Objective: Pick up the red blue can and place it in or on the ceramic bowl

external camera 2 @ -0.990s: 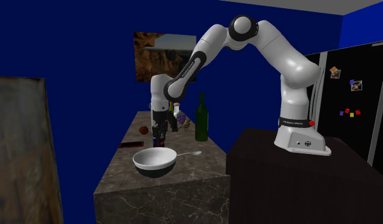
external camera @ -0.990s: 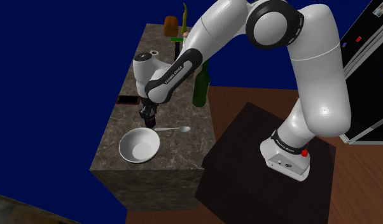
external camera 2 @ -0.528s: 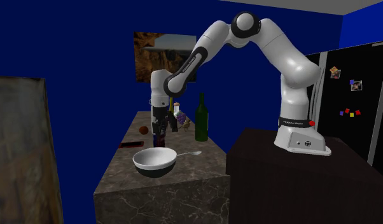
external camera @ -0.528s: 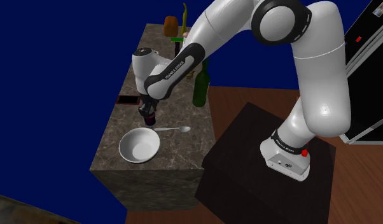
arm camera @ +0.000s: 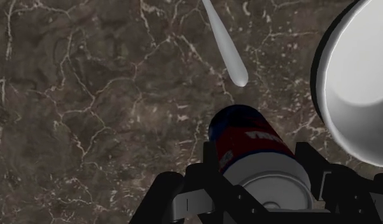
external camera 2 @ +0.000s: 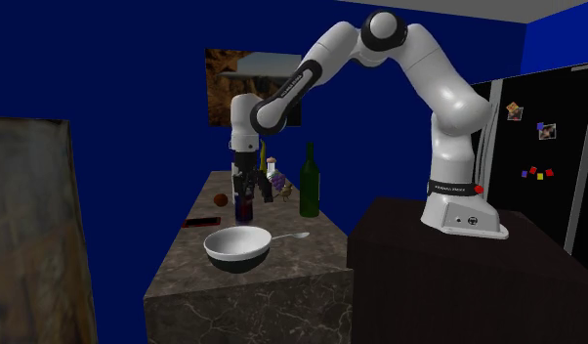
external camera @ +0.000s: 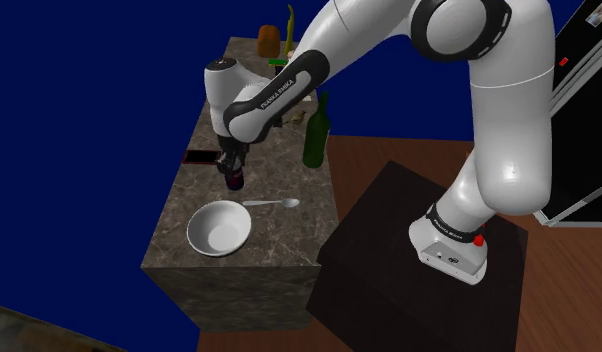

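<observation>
Step in hand: transport. My gripper is shut on the red blue can, with the fingers pressed against its opposite sides. In the shoulder view the can hangs left of centre in the frame, above the marble counter. It appears to be clear of the surface, though I cannot confirm the gap.

The white bowl sits on the counter just below the can in that frame and slightly to the left, near but apart. A spoon lies beside the bowl's right rim, and a green bottle stands further right, near the counter edge.

Next move, in my judgement: carry the can sideways until it is centred over the bowl's mouth, at a height that clears the rim. Then lower it and release. The path should stay off the spoon.

Condition of the can: cylindrical, dark blue at the far end, with a red band carrying white lettering. The pale grey lid faces the wrist camera. It is held roughly vertical, and no dents are visible.
</observation>
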### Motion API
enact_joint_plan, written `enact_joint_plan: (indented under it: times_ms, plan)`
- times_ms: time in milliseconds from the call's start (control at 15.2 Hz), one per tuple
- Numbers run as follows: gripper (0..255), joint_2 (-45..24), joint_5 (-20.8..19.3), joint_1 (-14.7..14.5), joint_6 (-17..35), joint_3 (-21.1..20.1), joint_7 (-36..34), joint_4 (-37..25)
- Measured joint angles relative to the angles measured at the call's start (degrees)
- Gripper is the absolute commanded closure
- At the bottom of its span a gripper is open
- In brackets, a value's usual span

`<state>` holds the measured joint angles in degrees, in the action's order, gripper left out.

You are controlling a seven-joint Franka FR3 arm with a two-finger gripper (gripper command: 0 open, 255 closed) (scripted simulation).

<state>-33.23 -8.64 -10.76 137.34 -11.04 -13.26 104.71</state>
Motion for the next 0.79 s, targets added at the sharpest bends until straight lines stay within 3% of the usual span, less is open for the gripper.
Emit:
enact_joint_plan:
  times_ms: [792]
  plan:
    - [255, 6.0, 1.6, 0.7, -7.0, -1.1, 1.0, -1.0]
